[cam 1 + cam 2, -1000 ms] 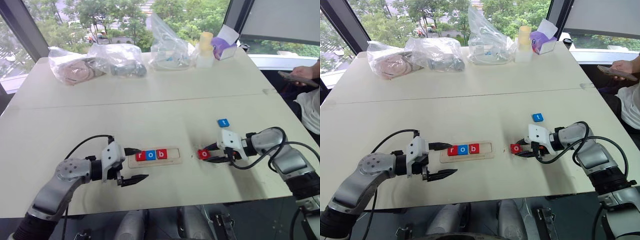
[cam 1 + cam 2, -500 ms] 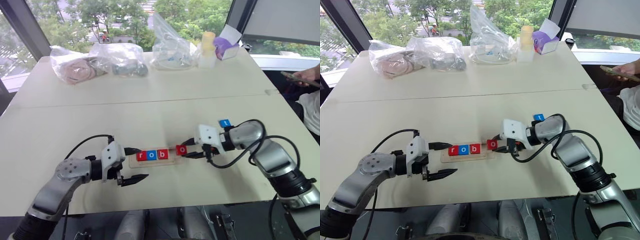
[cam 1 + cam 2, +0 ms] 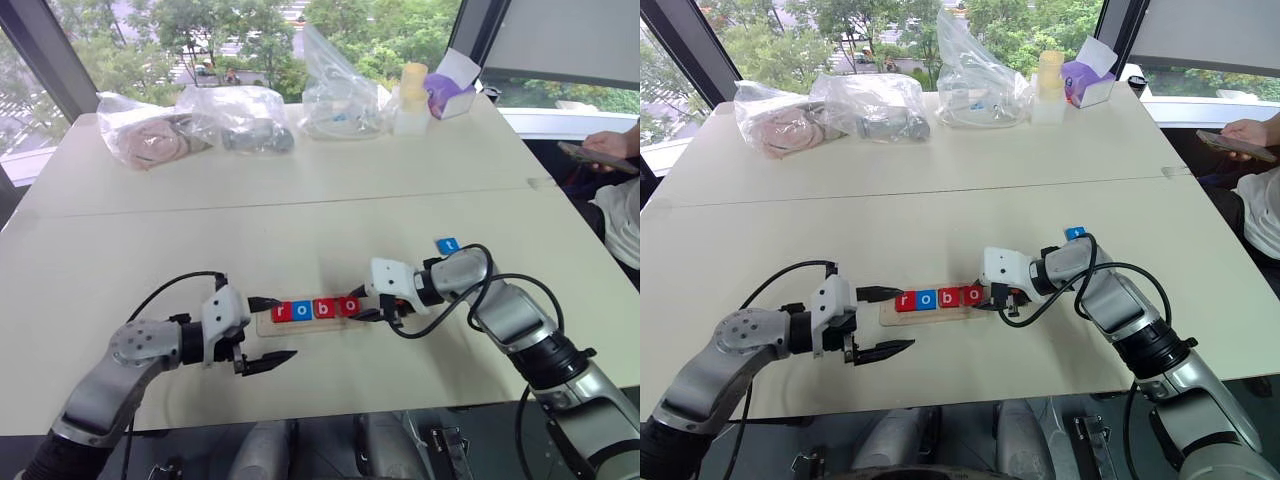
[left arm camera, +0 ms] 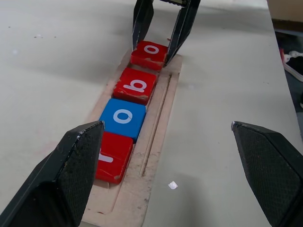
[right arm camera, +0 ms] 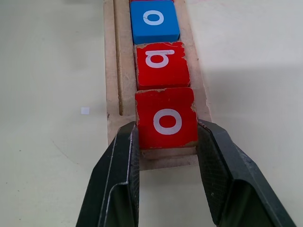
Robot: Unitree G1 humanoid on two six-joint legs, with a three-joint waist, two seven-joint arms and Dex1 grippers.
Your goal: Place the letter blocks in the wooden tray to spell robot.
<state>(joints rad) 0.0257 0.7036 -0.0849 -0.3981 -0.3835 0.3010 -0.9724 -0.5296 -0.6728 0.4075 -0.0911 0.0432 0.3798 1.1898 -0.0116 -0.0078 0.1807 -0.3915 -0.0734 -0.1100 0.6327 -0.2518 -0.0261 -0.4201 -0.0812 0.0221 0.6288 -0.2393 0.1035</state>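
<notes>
Second red o block (image 5: 166, 121) is held clamped in the right gripper (image 5: 166, 156) over the wooden tray (image 4: 156, 142) – release needed next; left gripper (image 4: 163, 142) is spread wide, empty – blue t block (image 3: 447, 245) remains.

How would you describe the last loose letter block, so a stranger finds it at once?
On the pale table, look beyond the right arm, away from the wooden tray. The t block lies alone there, blue with a white letter, outside the row.

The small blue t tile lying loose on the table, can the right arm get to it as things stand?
Probably not yet: the right gripper is shut on the red o tile at the pale wooden tray. The blue t tile lies uncovered beside that forearm.
</notes>
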